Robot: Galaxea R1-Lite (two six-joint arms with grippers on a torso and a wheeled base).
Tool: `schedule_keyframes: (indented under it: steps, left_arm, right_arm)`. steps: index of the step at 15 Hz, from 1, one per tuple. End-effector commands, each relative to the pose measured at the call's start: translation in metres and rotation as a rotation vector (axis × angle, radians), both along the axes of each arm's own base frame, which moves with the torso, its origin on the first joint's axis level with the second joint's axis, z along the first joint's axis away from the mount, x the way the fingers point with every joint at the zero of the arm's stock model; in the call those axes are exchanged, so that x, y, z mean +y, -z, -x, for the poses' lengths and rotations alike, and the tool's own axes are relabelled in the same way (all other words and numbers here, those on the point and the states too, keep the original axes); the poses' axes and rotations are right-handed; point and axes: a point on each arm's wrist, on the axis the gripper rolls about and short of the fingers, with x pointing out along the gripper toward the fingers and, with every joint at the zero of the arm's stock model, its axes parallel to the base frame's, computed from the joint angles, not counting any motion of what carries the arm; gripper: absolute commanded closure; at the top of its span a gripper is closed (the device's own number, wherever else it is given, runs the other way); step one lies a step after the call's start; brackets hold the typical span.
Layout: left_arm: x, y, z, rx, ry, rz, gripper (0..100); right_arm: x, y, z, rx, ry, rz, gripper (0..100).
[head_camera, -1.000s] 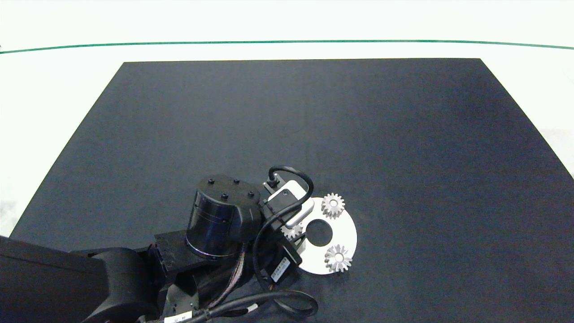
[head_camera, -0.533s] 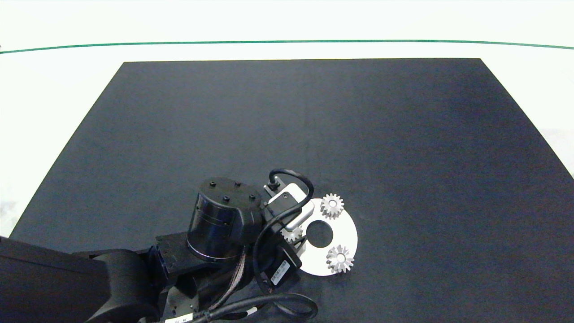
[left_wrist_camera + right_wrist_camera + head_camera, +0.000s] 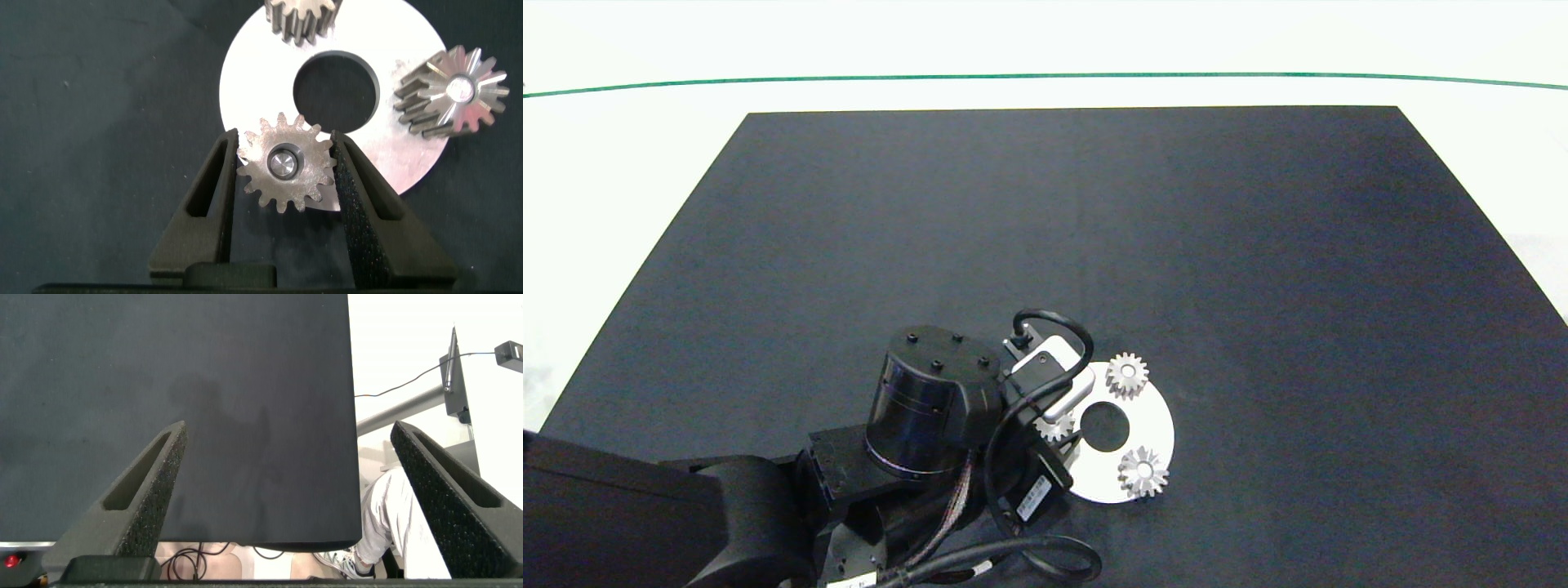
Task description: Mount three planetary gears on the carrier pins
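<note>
A white disc lies on the black mat with the carrier pins on it. Two planetary gears sit on their pins. The third gear is on the disc's left side, and a carrier pin shows in its centre hole. My left gripper is shut on this gear, with both fingers against its teeth. In the head view the left wrist hides most of that gear. My right gripper is open and holds nothing, away over the mat's edge.
The black mat covers the white table, and a green line runs along the far side. A black cable loops near the front edge. A person's leg and shoe show beyond the mat.
The left arm has edged slightly toward the table's front with the gear still between its fingers. The disc has shifted by a hair.
</note>
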Motion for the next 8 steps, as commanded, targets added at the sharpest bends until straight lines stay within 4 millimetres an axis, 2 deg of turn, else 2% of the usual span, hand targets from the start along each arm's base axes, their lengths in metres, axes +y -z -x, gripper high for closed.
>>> schedule_keyframes:
  steps: [1, 8]
  left_arm:
    - [-0.0011, 0.0005, -0.0011, -0.003, -0.001, 0.0, 0]
    - [0.0011, -0.0014, -0.0005, -0.016, -0.003, 0.013, 0]
  right_arm:
    - [-0.0001, 0.0003, -0.0001, 0.004, 0.001, 0.004, 0]
    - [0.0, 0.0002, -0.0003, 0.005, 0.003, 0.003, 0]
